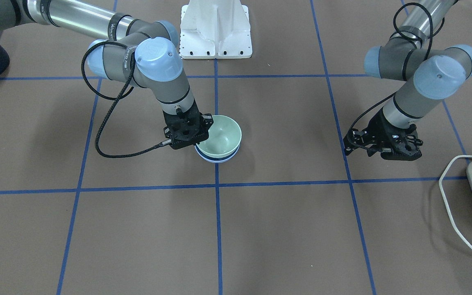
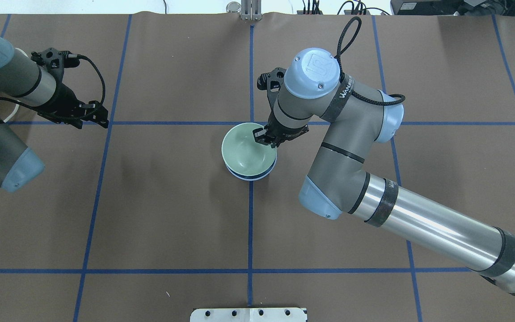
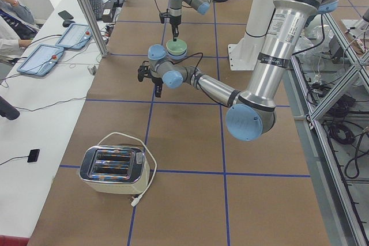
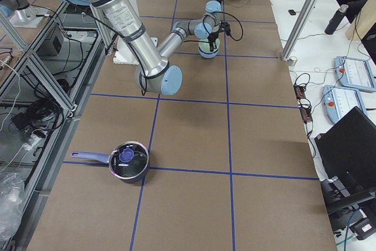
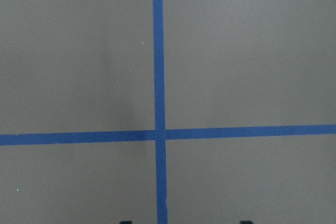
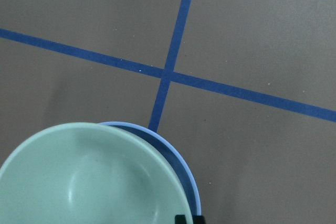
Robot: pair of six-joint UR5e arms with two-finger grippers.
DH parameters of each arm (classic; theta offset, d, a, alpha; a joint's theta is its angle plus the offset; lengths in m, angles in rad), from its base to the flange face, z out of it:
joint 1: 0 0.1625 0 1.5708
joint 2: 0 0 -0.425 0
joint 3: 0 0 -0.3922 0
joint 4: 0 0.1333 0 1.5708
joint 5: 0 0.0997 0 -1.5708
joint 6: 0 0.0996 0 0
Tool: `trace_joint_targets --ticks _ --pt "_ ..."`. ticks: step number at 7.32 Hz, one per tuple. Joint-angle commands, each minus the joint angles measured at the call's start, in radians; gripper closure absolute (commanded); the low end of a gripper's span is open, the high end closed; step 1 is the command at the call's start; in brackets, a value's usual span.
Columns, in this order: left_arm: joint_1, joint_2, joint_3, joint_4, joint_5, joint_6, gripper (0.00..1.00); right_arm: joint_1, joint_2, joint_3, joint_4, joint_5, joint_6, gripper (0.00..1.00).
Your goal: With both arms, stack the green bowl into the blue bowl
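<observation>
The pale green bowl [image 2: 244, 152] is held slightly tilted just above the periwinkle-blue bowl [image 2: 251, 176] at the middle of the table, on a blue tape line. Both also show in the front view, the green bowl [image 1: 221, 137] over the blue bowl [image 1: 215, 159], and in the right wrist view, the green bowl [image 6: 89, 182] and the blue bowl's rim [image 6: 184, 171]. My right gripper [image 2: 266, 136] stands at the bowls' rim, its fingers close together on the green bowl's edge. My left gripper [image 2: 93, 117] is open and empty, far off over bare table.
A cream toaster [image 3: 112, 168] with a white cable stands at the table's end on my left. A dark pot [image 4: 128, 160] with a lid stands at the end on my right. The white pedestal base [image 1: 215, 28] is behind the bowls.
</observation>
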Motion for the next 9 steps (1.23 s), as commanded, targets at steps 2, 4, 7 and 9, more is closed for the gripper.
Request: trace_joint_targets --ticks 2,4,7,9 --pt "0.0 0.0 0.003 0.0 0.0 0.0 0.25 0.0 0.0 -0.005 0.0 0.0 0.003 1.0" --pt "0.0 0.0 0.003 0.0 0.0 0.0 0.25 0.0 0.0 -0.013 -0.002 0.0 0.004 1.0" --pt "0.0 0.0 0.004 0.0 0.0 -0.002 0.25 0.0 0.037 -0.052 -0.002 0.002 0.039 1.0" --pt "0.0 0.0 0.004 0.0 0.0 0.0 0.25 0.0 0.037 -0.053 -0.002 0.002 0.04 1.0"
